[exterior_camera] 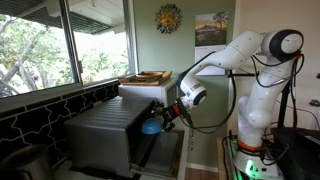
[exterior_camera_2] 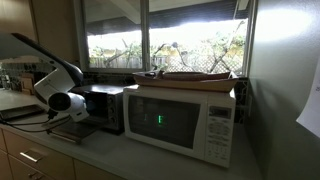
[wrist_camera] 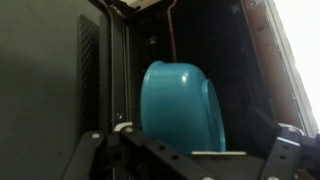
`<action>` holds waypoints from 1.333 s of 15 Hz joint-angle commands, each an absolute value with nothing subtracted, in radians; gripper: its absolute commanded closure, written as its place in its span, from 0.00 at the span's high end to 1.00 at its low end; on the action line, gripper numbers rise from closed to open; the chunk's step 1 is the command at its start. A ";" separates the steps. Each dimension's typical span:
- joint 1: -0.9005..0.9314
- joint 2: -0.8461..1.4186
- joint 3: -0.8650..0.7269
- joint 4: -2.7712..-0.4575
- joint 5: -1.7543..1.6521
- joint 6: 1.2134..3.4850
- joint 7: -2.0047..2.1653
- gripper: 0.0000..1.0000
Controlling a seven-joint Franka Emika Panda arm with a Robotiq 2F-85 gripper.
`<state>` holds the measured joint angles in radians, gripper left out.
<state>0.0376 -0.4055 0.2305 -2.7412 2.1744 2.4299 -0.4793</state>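
Note:
A teal bowl [wrist_camera: 180,105] sits upside down in the dark mouth of a toaster oven [wrist_camera: 50,80]. My gripper [wrist_camera: 190,142] is right in front of it and open. One finger [wrist_camera: 93,148] shows at the lower left and the other at the lower right, both clear of the bowl's sides. In an exterior view the bowl [exterior_camera: 151,125] sits just ahead of the gripper [exterior_camera: 166,114], above the oven's lowered door [exterior_camera: 140,150]. From the opposite side the gripper [exterior_camera_2: 62,102] faces the oven [exterior_camera_2: 102,105], and the bowl is hidden.
A white microwave [exterior_camera_2: 180,120] stands beside the oven and carries a flat wooden tray [exterior_camera: 146,77] on top. Windows [exterior_camera: 60,40] run along the wall behind. The white arm [exterior_camera: 240,55] reaches in from its base [exterior_camera: 250,140]. Counter drawers [exterior_camera_2: 30,155] lie below.

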 commanded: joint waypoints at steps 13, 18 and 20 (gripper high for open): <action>0.028 -0.418 0.412 -2.588 2.264 2.762 -0.594 1.00; 0.029 -0.375 0.475 -2.526 2.217 2.939 -0.565 1.00; 0.019 -0.362 0.500 -2.502 2.212 2.972 -0.601 1.00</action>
